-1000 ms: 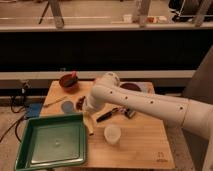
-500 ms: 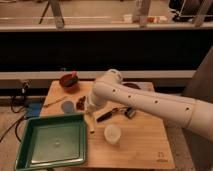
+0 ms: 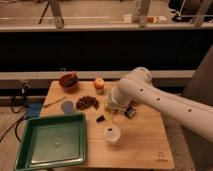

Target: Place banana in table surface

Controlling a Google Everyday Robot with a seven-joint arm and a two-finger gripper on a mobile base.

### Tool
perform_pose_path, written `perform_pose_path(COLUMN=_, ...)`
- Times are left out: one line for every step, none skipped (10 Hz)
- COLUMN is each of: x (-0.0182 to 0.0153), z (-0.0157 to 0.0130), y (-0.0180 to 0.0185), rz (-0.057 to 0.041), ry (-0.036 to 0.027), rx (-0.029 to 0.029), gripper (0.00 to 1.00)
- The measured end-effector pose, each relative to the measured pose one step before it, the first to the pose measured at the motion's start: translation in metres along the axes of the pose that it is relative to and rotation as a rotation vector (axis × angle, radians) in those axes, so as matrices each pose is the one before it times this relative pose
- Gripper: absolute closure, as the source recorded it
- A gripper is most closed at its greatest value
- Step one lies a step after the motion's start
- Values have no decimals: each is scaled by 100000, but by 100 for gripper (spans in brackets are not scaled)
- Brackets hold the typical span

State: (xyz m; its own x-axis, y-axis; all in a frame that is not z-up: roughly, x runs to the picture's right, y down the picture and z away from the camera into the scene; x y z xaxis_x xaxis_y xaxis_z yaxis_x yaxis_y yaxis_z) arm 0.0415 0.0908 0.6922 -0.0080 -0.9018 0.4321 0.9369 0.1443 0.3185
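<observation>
The white arm's tool (image 3: pixel 111 107) hangs low at frame centre over the light tan wooden tabletop (image 3: pixel 145 145); its grip is shut. The slim pale cream-yellow banana (image 3: pixel 108 119) hangs held in it, between a black-handled utensil (image 3: pixel 100 119) and a round white cup (image 3: pixel 112 134).

Single camera view: elevated, medium distance, angled down at the table surface (image 3: pixel 145 140); arm enters from 4 o'clock, gripper (image 3: pixel 111 107) near frame centre; windows at 12 o'clock
</observation>
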Motion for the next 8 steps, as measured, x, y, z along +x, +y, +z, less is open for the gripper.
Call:
perform_pose_path(x=-633, z=-1002, y=2177, rz=1424, ry=23, rx=-1302, gripper=100)
perform_pose_path(x=-794, z=-913, y=2541, rz=1530, ry=-523, rx=-2833, gripper=100)
perform_pose_path(x=-848, z=-600, y=2234, rz=178, ry=-1506, rx=-3551, gripper=100)
perform_pose_path(x=-1071, z=65, y=2194, rz=-841, ry=-2819, rx=-4011, gripper=100)
perform_pose_path(x=-902, z=723, y=1660, rz=-1454, ry=-3264, rx=-4288, gripper=100)
perform_pose_path(x=-1017, z=1571, y=1337, rz=-1605, ry=-3550, rx=-3540, gripper=100)
perform_pose_path(x=-965, z=2216, y=1009, rz=-1274, ry=-3787, rx=-3373, gripper=100)
perform_pose_path(x=-407, z=1631, y=544, rz=-319, ry=-2296, rx=-1646, gripper=100)
